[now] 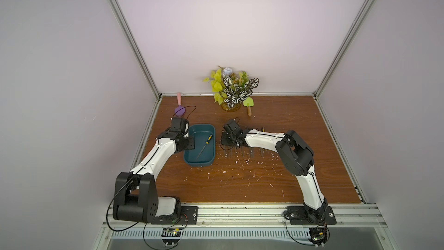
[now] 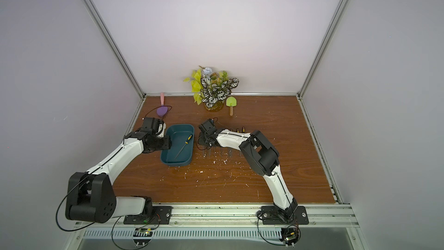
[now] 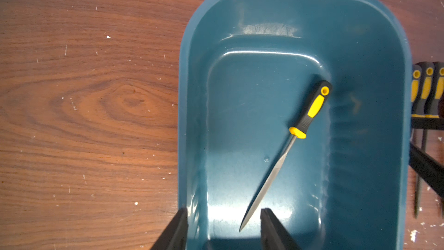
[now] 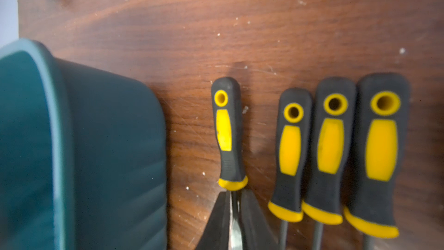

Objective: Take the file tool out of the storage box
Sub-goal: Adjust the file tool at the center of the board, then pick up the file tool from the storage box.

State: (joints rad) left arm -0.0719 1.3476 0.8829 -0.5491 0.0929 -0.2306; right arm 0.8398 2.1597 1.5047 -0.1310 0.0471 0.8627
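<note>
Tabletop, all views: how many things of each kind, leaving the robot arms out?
Dark teal plastic storage box: 1
Metal files with black-and-yellow handles: at least 8 (one in the box, the rest on the brown wooden table:)
Small hand shovels: 2 (purple with pink handle, green with wooden handle)
Leafy plant in an amber pot: 1
Total: at least 12

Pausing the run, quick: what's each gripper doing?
Left gripper: open, astride the storage box wall.
Right gripper: close around a file shaft; grip cannot be told.
</note>
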